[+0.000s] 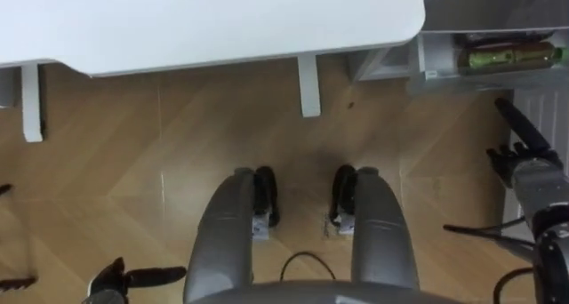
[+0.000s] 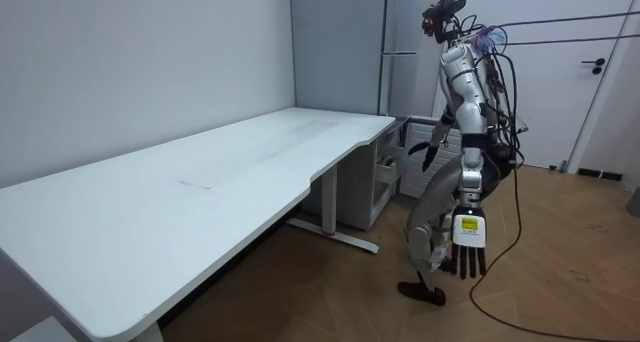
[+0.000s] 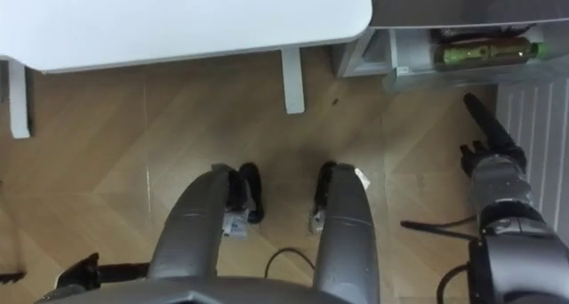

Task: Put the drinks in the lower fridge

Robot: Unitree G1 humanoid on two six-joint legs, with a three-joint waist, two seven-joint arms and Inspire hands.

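Bottles (image 1: 507, 57) partly hidden in fridge shelf (image 1: 444, 80); right hand (image 1: 533, 169), left hand (image 1: 124, 277) straight-fingered, empty.

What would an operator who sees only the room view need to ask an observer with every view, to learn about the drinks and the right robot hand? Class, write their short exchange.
Operator: Does the open fridge compartment beside the table hold any drinks?
Observer: Yes. From the left eye view, a green bottle and a brown bottle lie on their sides inside it.
Operator: Is the right robot hand holding a drink?
Observer: No. It is empty, with its fingers straight and pointing toward that compartment.
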